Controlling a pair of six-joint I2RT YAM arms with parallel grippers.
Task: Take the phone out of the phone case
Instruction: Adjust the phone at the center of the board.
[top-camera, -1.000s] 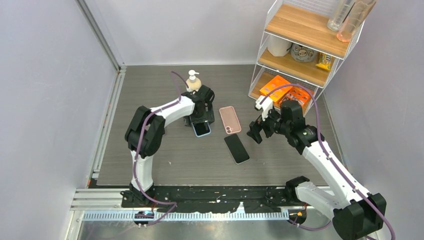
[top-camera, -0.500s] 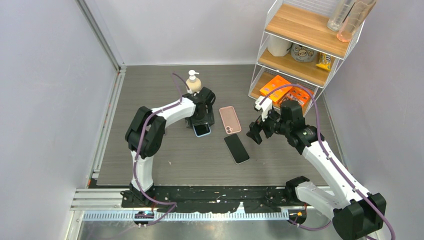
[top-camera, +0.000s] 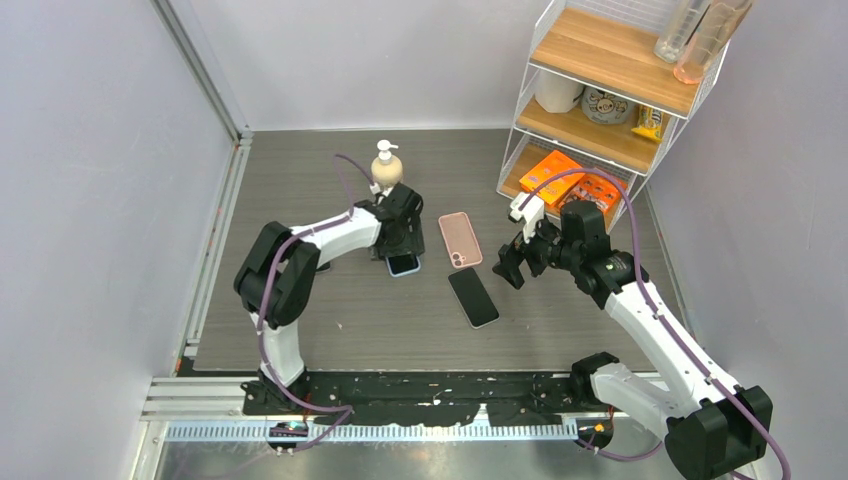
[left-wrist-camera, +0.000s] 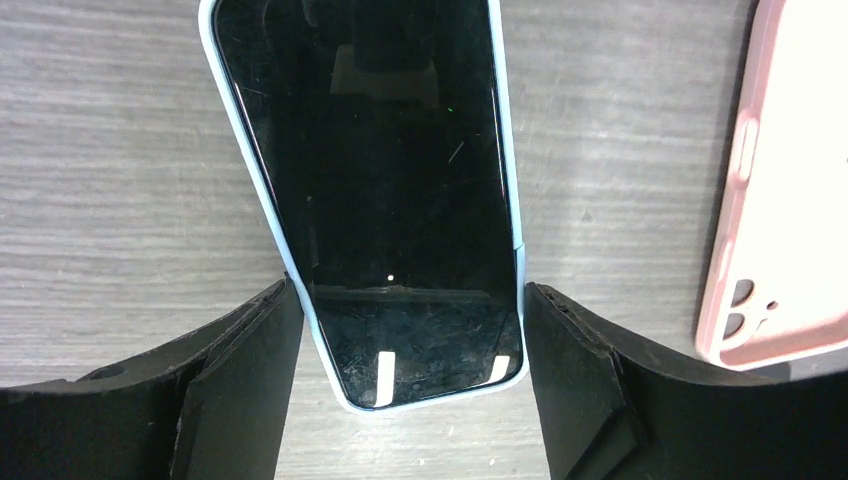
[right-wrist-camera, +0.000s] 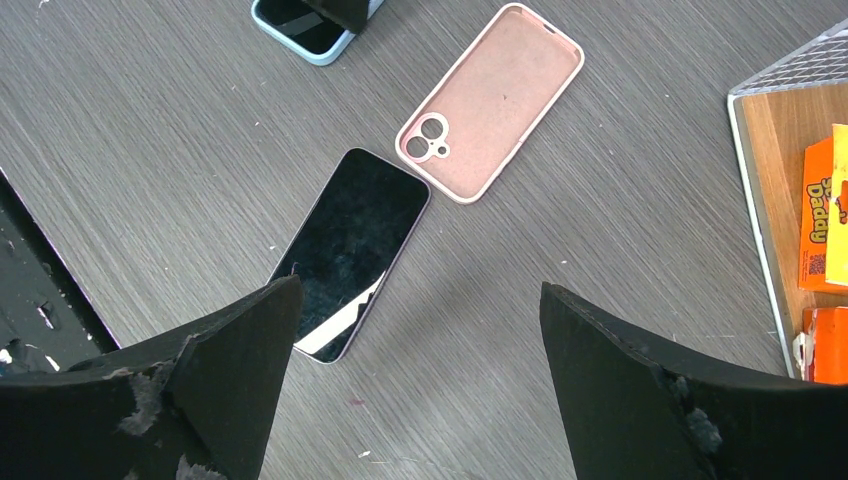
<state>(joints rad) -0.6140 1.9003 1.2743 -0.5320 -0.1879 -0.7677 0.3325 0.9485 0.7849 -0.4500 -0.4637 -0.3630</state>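
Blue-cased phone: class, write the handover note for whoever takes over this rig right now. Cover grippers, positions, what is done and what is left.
Left gripper: jaws flank the blue-cased phone, at or almost at its edges; firm grip unclear.
Right gripper: open, empty, above the bare phone.
Pink case lies empty beside the bare phone on the table.
Done: one phone appears out of its case.
Left: free the blue-cased phone from its case.
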